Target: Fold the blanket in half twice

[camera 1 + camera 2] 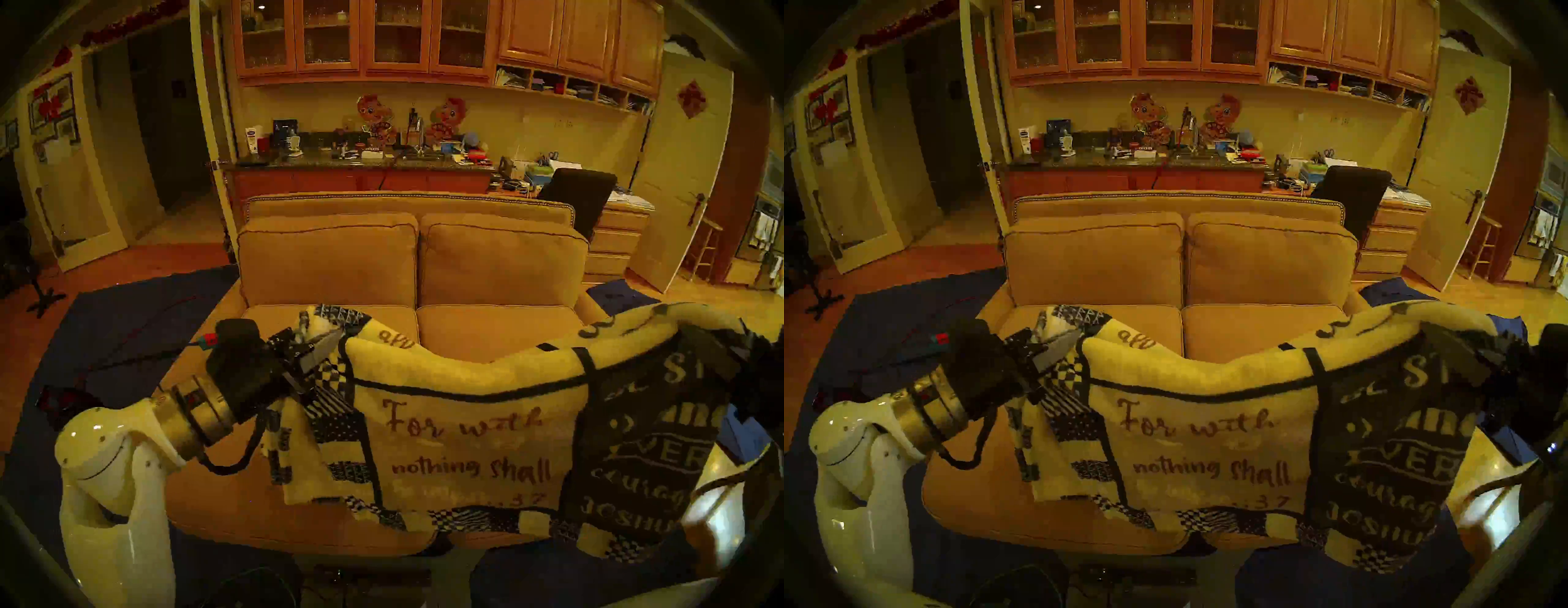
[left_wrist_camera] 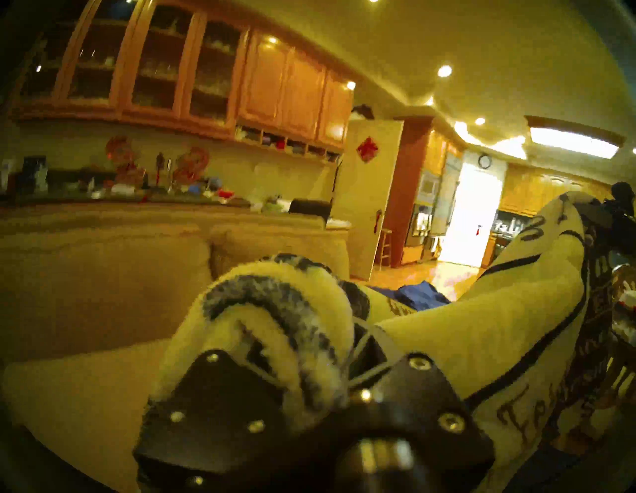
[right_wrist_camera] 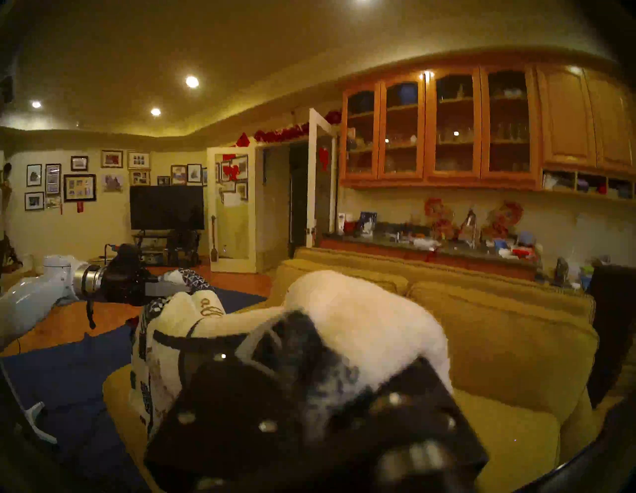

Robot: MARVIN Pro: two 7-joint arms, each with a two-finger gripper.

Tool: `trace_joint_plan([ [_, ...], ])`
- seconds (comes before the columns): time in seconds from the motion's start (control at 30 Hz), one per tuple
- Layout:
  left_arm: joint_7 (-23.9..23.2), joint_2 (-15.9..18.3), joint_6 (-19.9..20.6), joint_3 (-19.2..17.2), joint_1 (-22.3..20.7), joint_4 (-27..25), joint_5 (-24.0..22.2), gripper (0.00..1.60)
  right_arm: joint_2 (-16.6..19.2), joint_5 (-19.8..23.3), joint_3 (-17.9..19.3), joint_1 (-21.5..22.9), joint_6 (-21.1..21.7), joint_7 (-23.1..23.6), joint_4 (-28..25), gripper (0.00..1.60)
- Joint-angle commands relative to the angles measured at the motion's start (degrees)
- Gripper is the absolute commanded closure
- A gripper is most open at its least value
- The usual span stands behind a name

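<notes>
The blanket, cream and navy with "For with" and "JOSHUA" panels, hangs stretched between both arms in front of the sofa, its top edge folded over and its lower edge near the seat front. My left gripper is shut on the blanket's checkered left corner. In the left wrist view the plush corner bulges out between the black fingers. My right gripper is shut on the right corner, mostly covered by the cloth. The right wrist view shows cream fleece clamped there.
A tan two-seat sofa stands right behind the blanket. Dark blue cloths cover the floor to its left and right. A cluttered counter and a dark chair stand behind it. A wooden table edge is at my lower right.
</notes>
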Motion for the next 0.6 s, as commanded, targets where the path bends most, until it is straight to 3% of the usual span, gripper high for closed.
trace_joint_plan([
  [0.0,4.0,1.6,2.6,3.4,-6.2,4.4,1.7,1.60,6.3,-1.8,-3.5,3.2,2.0,-3.0,2.1,1.60],
  [0.07,4.7,2.0,3.2,4.3,-8.4,6.2,2.8,1.60,8.3,-2.1,-4.8,3.4,2.3,-3.9,3.1,1.60],
  [0.1,6.2,2.4,2.5,4.8,-7.2,6.1,2.3,1.60,7.4,-3.0,-5.4,4.5,2.6,-4.1,2.9,1.60],
  [0.13,5.9,2.3,3.3,5.1,-9.4,7.6,2.9,1.60,9.1,-2.7,-6.2,4.2,2.5,-4.5,3.7,1.60],
  [0.23,8.6,3.2,2.2,6.3,-9.5,8.4,3.3,1.60,9.9,-3.5,-8.3,5.6,3.0,-5.8,4.4,1.60],
  [0.57,13.9,3.9,1.6,10.1,-16.0,14.0,4.8,1.60,12.7,-7.2,-15.7,9.5,2.2,-11.2,6.9,1.60],
])
